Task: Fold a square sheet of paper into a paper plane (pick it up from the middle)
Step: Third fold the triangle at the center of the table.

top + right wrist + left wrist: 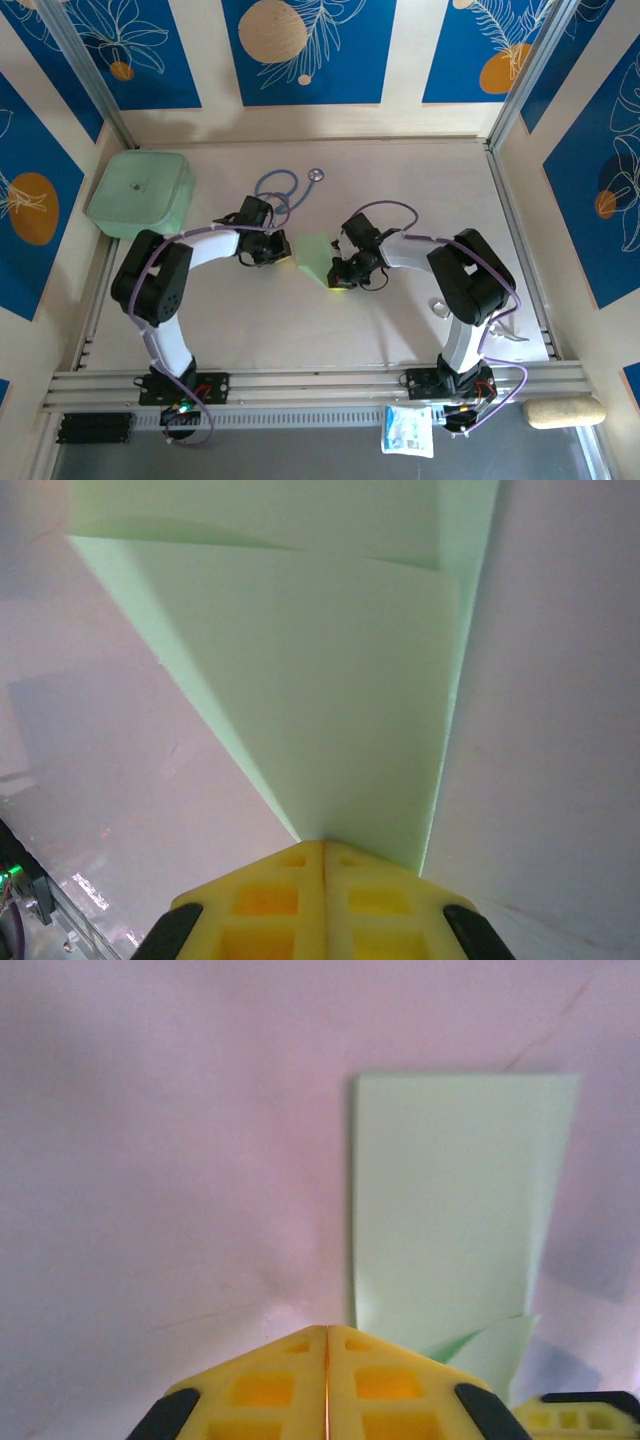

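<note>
One thin sheet of pale green paper (314, 258) lay on the table (400, 330), midway betw. the two arms. It was already folded into layers, w/ a slanted edge tapering to a point.

The right gripper (323, 846) was closed, yellow pads together. The paper's narrow tip ran straight into the seam, so it looked pinched there, or at least pressed down. The left gripper (326, 1332) was closed too, w/ nothing seen betw. its pads. The paper sat just ahead & to one side of it, not touching as far as I could tell.

Handling, my guess: v. light, floppy, no stiffness except along creases. The matte face shouldn't slip in the pads, but the smooth tabletop would let it slide. It would prob. crumple or tear if squeezed hard. The best hold is prob. a folded corner or edge, where the layers double up.

The paper was plain & unmarked, w/ crisp straight edges and one flap slightly raised. A mint box (140, 190) & a blue stethoscope (282, 186) sat apart at the back.
</note>
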Robot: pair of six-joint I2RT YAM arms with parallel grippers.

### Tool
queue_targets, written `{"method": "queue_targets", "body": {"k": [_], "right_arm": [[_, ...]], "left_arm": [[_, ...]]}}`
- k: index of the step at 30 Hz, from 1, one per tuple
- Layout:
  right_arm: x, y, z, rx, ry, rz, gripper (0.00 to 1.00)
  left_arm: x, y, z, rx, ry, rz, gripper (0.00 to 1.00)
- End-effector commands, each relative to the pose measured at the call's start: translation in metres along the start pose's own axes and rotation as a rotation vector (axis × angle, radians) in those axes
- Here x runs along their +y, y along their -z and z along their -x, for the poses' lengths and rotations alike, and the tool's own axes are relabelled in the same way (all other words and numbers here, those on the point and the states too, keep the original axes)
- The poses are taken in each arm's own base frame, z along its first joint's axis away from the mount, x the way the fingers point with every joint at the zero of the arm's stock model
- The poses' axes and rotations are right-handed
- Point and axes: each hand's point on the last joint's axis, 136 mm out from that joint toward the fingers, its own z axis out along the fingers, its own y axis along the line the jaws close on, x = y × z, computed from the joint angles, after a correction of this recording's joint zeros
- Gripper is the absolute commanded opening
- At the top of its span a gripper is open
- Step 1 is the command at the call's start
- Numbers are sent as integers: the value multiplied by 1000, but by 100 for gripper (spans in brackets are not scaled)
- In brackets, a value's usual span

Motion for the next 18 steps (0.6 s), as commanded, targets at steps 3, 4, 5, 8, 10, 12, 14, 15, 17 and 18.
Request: {"method": "queue_targets", "body": {"k": [3, 4, 5, 8, 10, 12, 14, 15, 17, 18], "right_arm": [[30, 24, 15, -40, 59, 47, 0], [35, 28, 17, -50, 69, 58, 0], [39, 32, 19, -59, 79, 67, 0], [43, 34, 20, -67, 82, 70, 1], [41, 31, 20, -63, 72, 59, 1], [36, 27, 21, -56, 56, 45, 1], [34, 22, 22, -47, 43, 31, 1], [32, 20, 22, -45, 39, 23, 1], [27, 16, 22, -38, 27, 4, 0], [26, 14, 22, -35, 23, -1, 1]], "left_arm": [[-38, 25, 2, -117, -4, -94, 8], [-42, 24, -4, -109, -4, -107, 9], [-46, 21, -11, -94, -5, -122, 8], [-54, 7, -33, -40, -1, -149, 8], [-58, -5, -46, -7, 4, -160, 8], [-62, -16, -55, 22, 8, -176, 7], [-65, -25, -59, 40, 15, -183, 7], [-65, -29, -59, 41, 20, -183, 7], [-65, -34, -58, 44, 25, -177, 7], [-64, -36, -57, 45, 28, -169, 6]]}}
